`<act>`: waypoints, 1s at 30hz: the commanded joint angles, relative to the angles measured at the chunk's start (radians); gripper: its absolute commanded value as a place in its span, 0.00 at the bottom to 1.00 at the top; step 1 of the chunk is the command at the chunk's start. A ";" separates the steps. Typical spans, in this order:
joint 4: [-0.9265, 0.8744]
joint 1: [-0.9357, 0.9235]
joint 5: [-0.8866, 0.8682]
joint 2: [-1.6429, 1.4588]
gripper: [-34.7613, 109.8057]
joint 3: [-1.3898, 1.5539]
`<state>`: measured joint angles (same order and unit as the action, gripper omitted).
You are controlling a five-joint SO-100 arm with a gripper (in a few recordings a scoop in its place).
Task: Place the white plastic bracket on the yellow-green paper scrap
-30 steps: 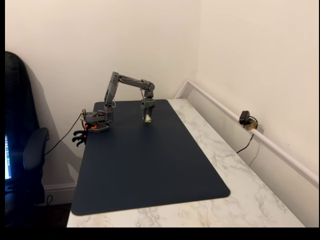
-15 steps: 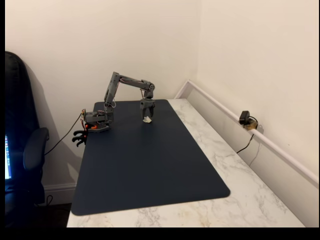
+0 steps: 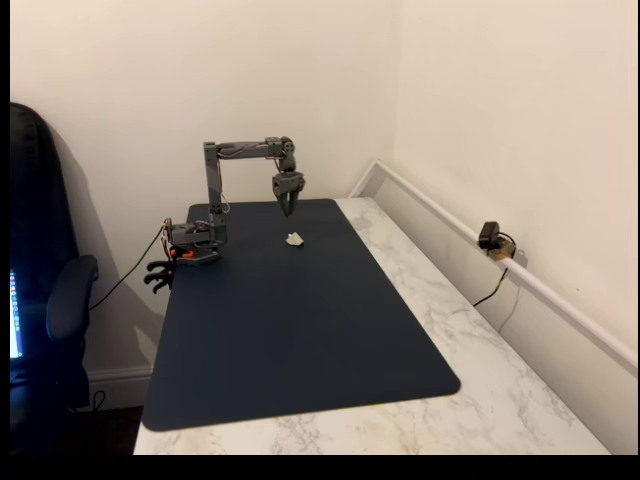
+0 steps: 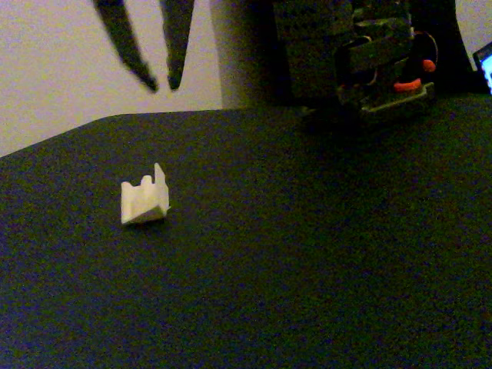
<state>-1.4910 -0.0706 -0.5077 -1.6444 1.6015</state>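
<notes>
I observed the white plastic bracket (image 4: 144, 201) lying on the dark mat (image 3: 300, 330) that covers the bench (image 3: 480, 390), free of any grip. In both fixed views the gripper (image 4: 163, 80) hung in the air above it, well clear, pointing down. Its fingers (image 4: 178, 42) stood slightly parted, holding nothing. The arm's base (image 3: 192, 243) sat at the mat's far left edge. I could not make out the yellow-green paper scrap beneath or beside the bracket.

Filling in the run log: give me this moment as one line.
hand: open, empty, raised above mat | white plastic bracket: resting on dark mat, released | yellow-green paper scrap: cannot tell
</notes>
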 commanded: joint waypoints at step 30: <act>0.499 0.069 0.607 -1.020 0.24 0.856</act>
<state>-1.0308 0.0077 0.0476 -2.5587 2.3853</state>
